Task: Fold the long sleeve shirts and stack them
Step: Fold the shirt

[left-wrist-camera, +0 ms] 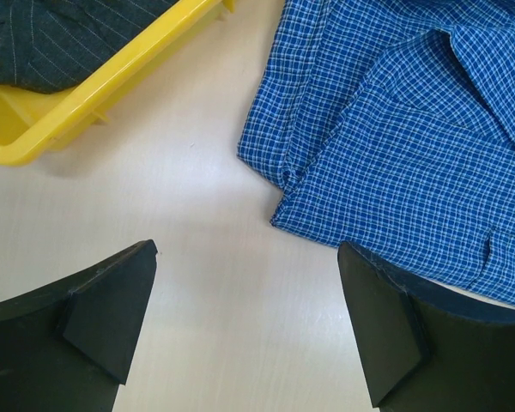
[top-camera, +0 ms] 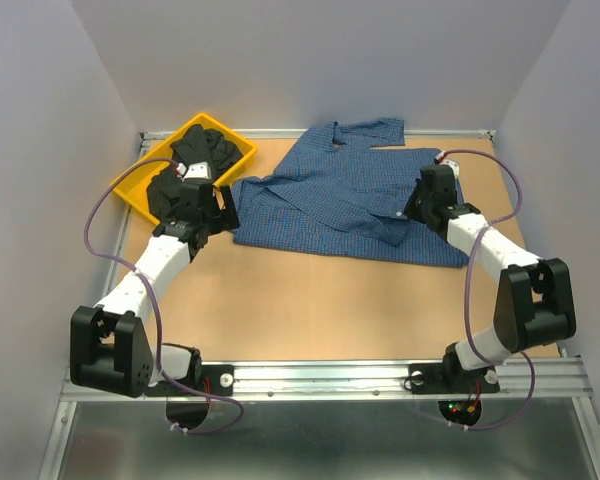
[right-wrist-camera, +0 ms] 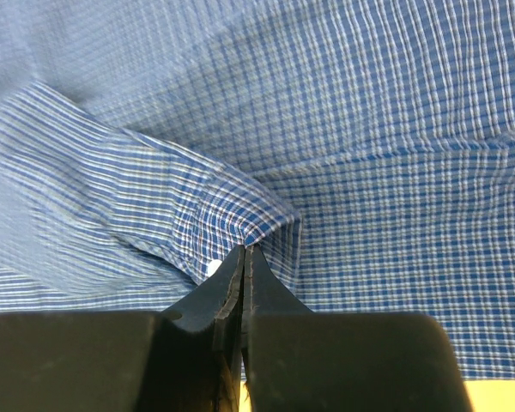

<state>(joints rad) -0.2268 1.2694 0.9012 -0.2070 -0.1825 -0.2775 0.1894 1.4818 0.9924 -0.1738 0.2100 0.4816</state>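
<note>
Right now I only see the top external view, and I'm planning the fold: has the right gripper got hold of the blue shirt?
Observer: In the right wrist view the right gripper is shut, and the blue shirt looks pinched by its cuff at the tips.
Operator: And the left one?
Observer: The left gripper is wide open over bare table, with the shirt's edge just ahead.
Operator: The bin's contents?
Observer: The dark cloth in the yellow bin has fine pinstripes.
</note>
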